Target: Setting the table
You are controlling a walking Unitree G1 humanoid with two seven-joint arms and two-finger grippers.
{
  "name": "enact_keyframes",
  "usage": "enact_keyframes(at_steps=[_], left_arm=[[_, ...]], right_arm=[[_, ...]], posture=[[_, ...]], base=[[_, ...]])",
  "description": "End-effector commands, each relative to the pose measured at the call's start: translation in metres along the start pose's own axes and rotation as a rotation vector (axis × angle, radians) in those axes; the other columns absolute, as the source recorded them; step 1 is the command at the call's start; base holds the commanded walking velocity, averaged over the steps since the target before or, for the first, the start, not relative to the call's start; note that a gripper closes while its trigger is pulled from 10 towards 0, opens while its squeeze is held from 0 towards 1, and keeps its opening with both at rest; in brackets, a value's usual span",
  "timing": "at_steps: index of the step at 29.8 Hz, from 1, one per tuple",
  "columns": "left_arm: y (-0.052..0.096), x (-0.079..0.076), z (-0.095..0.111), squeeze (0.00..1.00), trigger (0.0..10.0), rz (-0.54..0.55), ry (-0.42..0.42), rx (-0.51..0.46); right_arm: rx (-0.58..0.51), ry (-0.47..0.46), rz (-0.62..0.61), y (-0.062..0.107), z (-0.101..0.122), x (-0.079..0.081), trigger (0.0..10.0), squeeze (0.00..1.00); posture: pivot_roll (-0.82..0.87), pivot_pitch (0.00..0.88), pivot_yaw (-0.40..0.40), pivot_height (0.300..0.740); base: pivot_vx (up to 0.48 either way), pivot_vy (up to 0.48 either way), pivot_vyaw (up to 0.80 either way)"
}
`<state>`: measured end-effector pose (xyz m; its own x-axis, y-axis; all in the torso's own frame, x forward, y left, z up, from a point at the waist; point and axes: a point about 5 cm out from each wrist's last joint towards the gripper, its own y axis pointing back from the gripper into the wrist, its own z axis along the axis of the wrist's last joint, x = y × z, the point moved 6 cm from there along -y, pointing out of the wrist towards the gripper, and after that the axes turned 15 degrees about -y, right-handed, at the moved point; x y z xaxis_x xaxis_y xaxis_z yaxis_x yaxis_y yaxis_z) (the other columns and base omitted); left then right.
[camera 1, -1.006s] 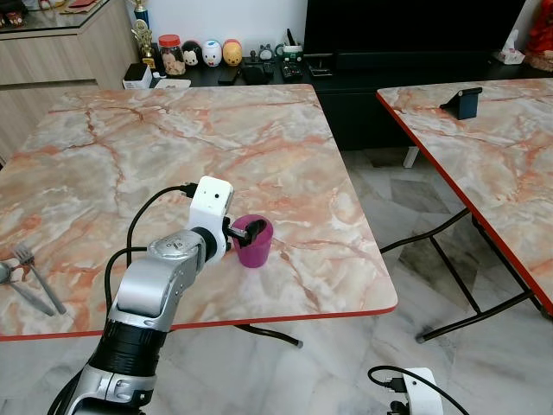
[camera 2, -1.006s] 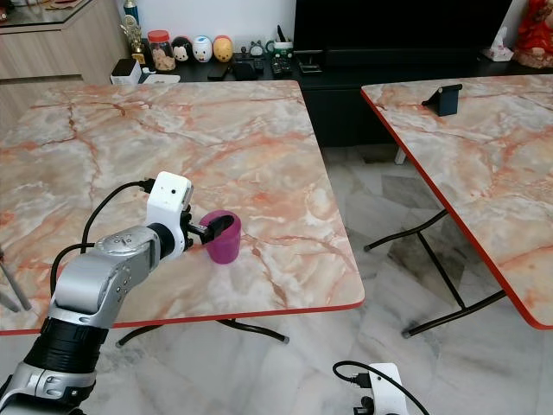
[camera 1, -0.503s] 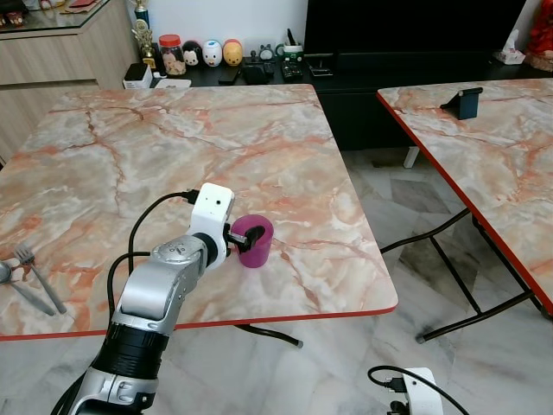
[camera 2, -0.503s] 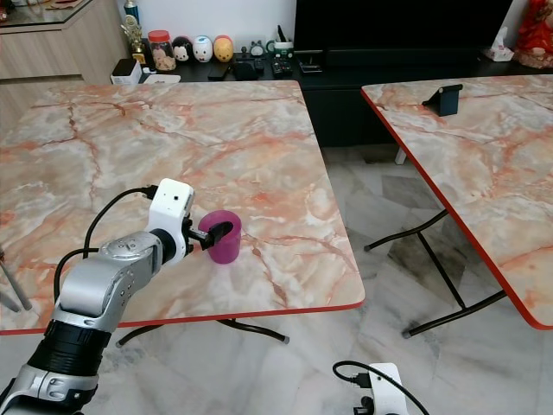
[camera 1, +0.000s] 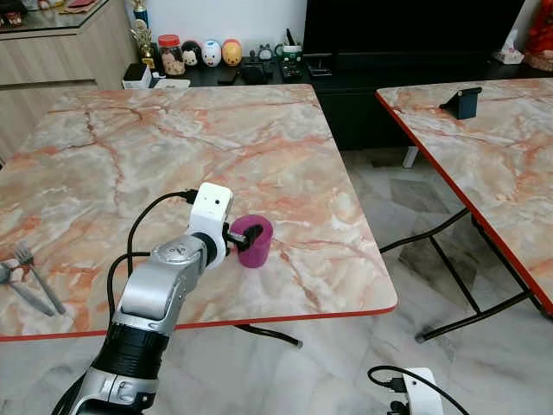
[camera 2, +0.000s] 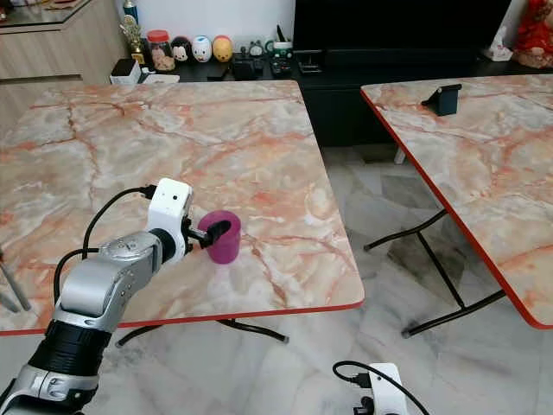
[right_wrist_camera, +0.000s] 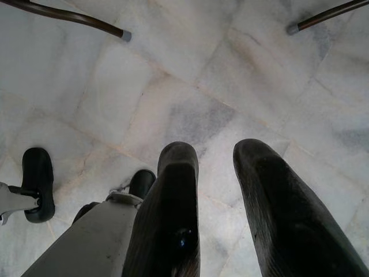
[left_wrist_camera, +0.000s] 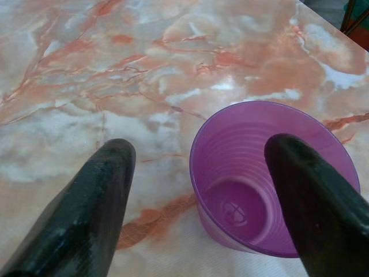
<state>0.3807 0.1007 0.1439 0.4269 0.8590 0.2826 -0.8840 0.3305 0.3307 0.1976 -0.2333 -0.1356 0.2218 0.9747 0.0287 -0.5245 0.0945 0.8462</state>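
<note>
Little has moved since the earlier frame: the left hand [left_wrist_camera: 196, 173] still sits spread at the cup [camera 1: 252, 239], one finger inside it, lower centre on the bench [camera 1: 173, 138]. Right hand [right_wrist_camera: 216, 190], slightly spread, hangs over the floor [right_wrist_camera: 190, 69]. A fork [camera 1: 34, 272] lies far left.

right gripper [right_wrist_camera: 216, 158] fingers slightly apart, hanging above marble floor [right_wrist_camera: 190, 75]; two table leg ends [right_wrist_camera: 122, 34] beyond the fingertips.

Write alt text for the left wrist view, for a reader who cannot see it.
The left end effector is open around the rim of an empty purple cup, one black finger reaching into the cup, the other outside it. The cup stands upright on an orange-veined marble table.
</note>
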Motion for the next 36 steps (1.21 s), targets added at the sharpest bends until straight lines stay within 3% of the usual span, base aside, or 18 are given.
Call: enact_keyframes(at_steps=[1, 5, 6, 7, 8, 19, 21, 22, 23, 24, 27, 28, 29, 30, 36], left_arm=[[-0.0008, 0.0031, -0.0017, 0.0, 0.0, 0.016, -0.008, 0.01], [-0.001, 0.0014, -0.0022, 0.0, 0.0, 0.006, -0.014, 0.012], [-0.0009, 0.0005, -0.0027, 0.0, 4.0, 0.002, -0.02, 0.014], [-0.0008, 0.0001, -0.003, 0.0, 8.6, 0.0, -0.023, 0.016], [-0.0007, 0.0, -0.0032, 0.0, 10.0, -0.001, -0.024, 0.016], [-0.0012, 0.0006, -0.0037, 0.0, 10.0, 0.002, -0.023, 0.02], [-0.0013, 0.0006, -0.0038, 0.0, 7.9, 0.0, -0.023, 0.02], [-0.0013, 0.0004, -0.0038, 0.0, 1.5, -0.001, -0.022, 0.02], [-0.0013, 0.0003, -0.0038, 0.0, 1.5, -0.001, -0.022, 0.02], [-0.0013, 0.0002, -0.0038, 0.0, 0.0, -0.001, -0.022, 0.02], [-0.0014, -0.0001, -0.0041, 0.0, 0.0, -0.003, -0.023, 0.022], [-0.0014, -0.0004, -0.0047, 0.0, 2.8, -0.004, -0.025, 0.026], [-0.0014, -0.0007, -0.0052, 0.0, 9.6, -0.005, -0.027, 0.029], [-0.0014, -0.0008, -0.0057, 0.0, 10.0, -0.005, -0.027, 0.031], [-0.0016, -0.0006, -0.0067, 0.0, 10.0, -0.002, -0.025, 0.035]], right_arm=[[0.003, 0.008, -0.006, 0.0001, 0.0006, -0.002, 10.0, 0.0], [0.003, 0.007, -0.005, 0.0001, 0.0007, -0.002, 10.0, 0.0], [0.003, 0.008, -0.005, 0.0001, 0.0007, -0.0021, 10.0, 0.0], [0.003, 0.008, -0.006, 0.0001, 0.0007, -0.0021, 10.0, 0.0], [0.003, 0.008, -0.005, 0.0001, 0.0007, -0.0021, 10.0, 0.0], [0.002, 0.008, -0.005, 0.0, 0.0012, -0.0019, 10.0, 0.0], [0.002, 0.008, -0.005, 0.0, 0.0012, -0.0019, 10.0, 0.0], [0.002, 0.008, -0.005, 0.0, 0.0012, -0.0018, 10.0, 0.0], [0.002, 0.008, -0.004, 0.0, 0.0012, -0.0018, 10.0, 0.0], [0.002, 0.009, -0.004, 0.0, 0.0012, -0.0018, 10.0, 0.0], [0.002, 0.009, -0.004, 0.0, 0.0013, -0.0018, 10.0, 0.0], [0.002, 0.009, -0.004, 0.0, 0.0013, -0.0018, 10.0, 0.0], [0.002, 0.009, -0.004, 0.0, 0.0013, -0.0017, 10.0, 0.0], [0.002, 0.009, -0.004, 0.0, 0.0013, -0.0017, 10.0, 0.0], [0.003, 0.009, -0.004, 0.0, 0.0013, -0.0017, 10.0, 0.0]], posture=[[0.1, 0.0, -0.028, 0.74], [0.1, 0.0, -0.028, 0.74], [0.1, 0.0, -0.028, 0.74], [0.1, 0.0, -0.028, 0.74], [0.1, 0.0, -0.028, 0.74], [0.1, 0.0, -0.028, 0.74], [0.1, 0.0, -0.028, 0.74], [0.1, 0.0, -0.028, 0.74], [0.1, 0.0, -0.028, 0.74], [0.1, 0.0, -0.028, 0.74], [0.1, 0.0, -0.028, 0.74], [0.1, 0.0, -0.028, 0.74], [0.1, 0.0, -0.028, 0.74], [0.1, 0.0, -0.028, 0.74], [0.1, 0.0, -0.028, 0.74]], base=[[0.0, 0.0, 0.0], [0.0, 0.0, 0.0], [0.0, 0.0, 0.0], [0.0, 0.0, 0.0], [0.0, 0.0, 0.0], [0.0, 0.0, 0.0], [0.0, 0.0, 0.0], [0.0, 0.0, 0.0], [0.0, 0.0, 0.0], [0.0, 0.0, 0.0], [0.0, 0.0, 0.0], [0.0, 0.0, 0.0], [0.0, 0.0, 0.0], [0.0, 0.0, 0.0], [0.0, 0.0, 0.0]])
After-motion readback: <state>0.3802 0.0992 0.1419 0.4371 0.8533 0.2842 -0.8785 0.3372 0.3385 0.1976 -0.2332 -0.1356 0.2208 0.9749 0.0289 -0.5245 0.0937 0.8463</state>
